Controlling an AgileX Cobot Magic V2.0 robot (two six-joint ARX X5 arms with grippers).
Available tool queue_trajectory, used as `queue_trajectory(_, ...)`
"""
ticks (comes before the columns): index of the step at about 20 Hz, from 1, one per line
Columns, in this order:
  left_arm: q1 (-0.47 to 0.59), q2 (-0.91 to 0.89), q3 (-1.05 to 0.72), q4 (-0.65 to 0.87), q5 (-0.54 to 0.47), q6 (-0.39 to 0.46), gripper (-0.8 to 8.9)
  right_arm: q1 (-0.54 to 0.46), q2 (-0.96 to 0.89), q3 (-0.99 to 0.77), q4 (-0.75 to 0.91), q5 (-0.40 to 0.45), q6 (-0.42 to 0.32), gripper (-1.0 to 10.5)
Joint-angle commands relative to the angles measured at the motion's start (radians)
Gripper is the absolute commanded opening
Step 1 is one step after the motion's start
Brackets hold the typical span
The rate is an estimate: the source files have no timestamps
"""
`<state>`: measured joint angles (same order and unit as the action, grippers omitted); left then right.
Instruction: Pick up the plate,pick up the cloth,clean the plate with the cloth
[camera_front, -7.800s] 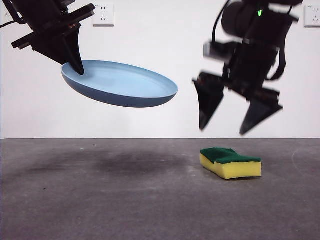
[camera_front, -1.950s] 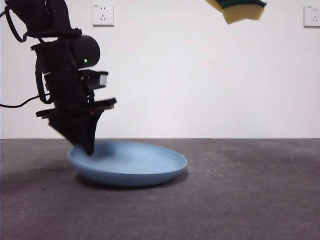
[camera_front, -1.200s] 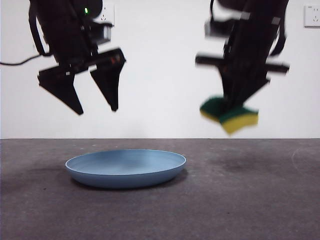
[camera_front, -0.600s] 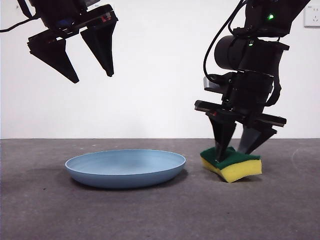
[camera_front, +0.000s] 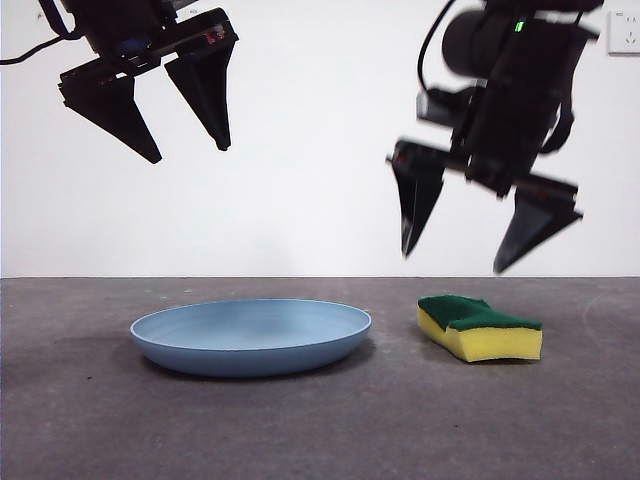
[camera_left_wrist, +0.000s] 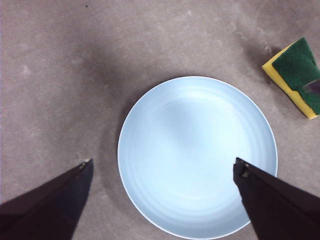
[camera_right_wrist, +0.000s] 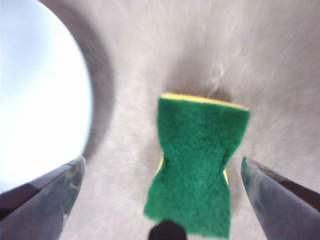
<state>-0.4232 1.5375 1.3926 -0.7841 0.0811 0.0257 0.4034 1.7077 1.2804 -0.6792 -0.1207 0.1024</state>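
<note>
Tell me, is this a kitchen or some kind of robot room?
Probably a robot test room, not a kitchen. There is just a bare grey table, a plain white wall with power sockets, and only a plate and a sponge beneath two robot grippers.

My left gripper (camera_left_wrist: 162, 167) hangs spread wide above the plate (camera_left_wrist: 197, 157) — the sponge (camera_left_wrist: 296, 77) lies apart on the table (camera_left_wrist: 60, 75), green side up.

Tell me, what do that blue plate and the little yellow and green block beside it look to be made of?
The plate looks like matte plastic: even light blue, dull sheen, faint concentric rings inside; glazed ceramic can't be ruled out. The block is a sponge: thick yellow foam under a fuzzy dark green scouring layer, seen fibrous from the right wrist camera. Both lie on the table, a rough, mottled grey surface.
</note>
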Motion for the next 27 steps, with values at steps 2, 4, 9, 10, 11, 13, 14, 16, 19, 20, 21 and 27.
queue_trajectory(2,-0.002,0.005,-0.005,-0.005,-0.001,0.035,1.45,-0.002,-0.09,-0.011,-0.004,-0.004,0.005,0.9)
queue_trajectory(4,-0.002,0.005,-0.005,-0.014,-0.001,0.053,-0.07,-0.002,-0.154,-0.011,-0.001,-0.004,0.0,-0.1)
queue_trajectory(9,-0.003,0.001,-0.005,-0.021,0.004,0.076,-0.08,-0.002,-0.296,-0.012,0.023,0.027,0.001,-0.1)
queue_trajectory(10,-0.005,-0.006,-0.005,-0.019,0.005,0.076,-0.08,-0.001,-0.323,-0.012,0.026,0.066,0.0,-0.1)
queue_trajectory(11,-0.013,-0.018,-0.005,-0.017,0.003,0.076,-0.08,0.001,-0.347,-0.012,0.026,0.089,-0.003,-0.1)
queue_trajectory(13,-0.026,-0.057,-0.008,0.003,-0.005,0.072,-0.08,0.011,-0.395,-0.018,0.025,0.104,-0.003,-0.1)
queue_trajectory(14,-0.034,-0.094,-0.019,0.032,-0.013,0.07,-0.08,0.012,-0.422,-0.023,0.026,0.105,-0.004,-0.1)
queue_trajectory(16,-0.054,-0.166,-0.043,0.081,-0.055,0.056,-0.08,0.016,-0.469,-0.043,0.035,0.104,-0.014,-0.1)
queue_trajectory(19,-0.063,-0.289,-0.133,0.158,-0.102,0.053,-0.08,0.037,-0.549,-0.121,0.086,0.108,-0.016,-0.1)
queue_trajectory(20,-0.063,-0.33,-0.18,0.193,-0.109,0.051,-0.08,0.043,-0.576,-0.152,0.106,0.128,-0.016,-0.1)
queue_trajectory(21,-0.063,-0.376,-0.242,0.242,-0.107,0.042,-0.08,0.053,-0.61,-0.195,0.136,0.153,-0.017,-0.1)
queue_trajectory(27,-0.068,-0.634,-0.7,0.569,-0.171,-0.048,-0.08,0.127,-0.851,-0.512,0.311,0.227,-0.013,-0.1)
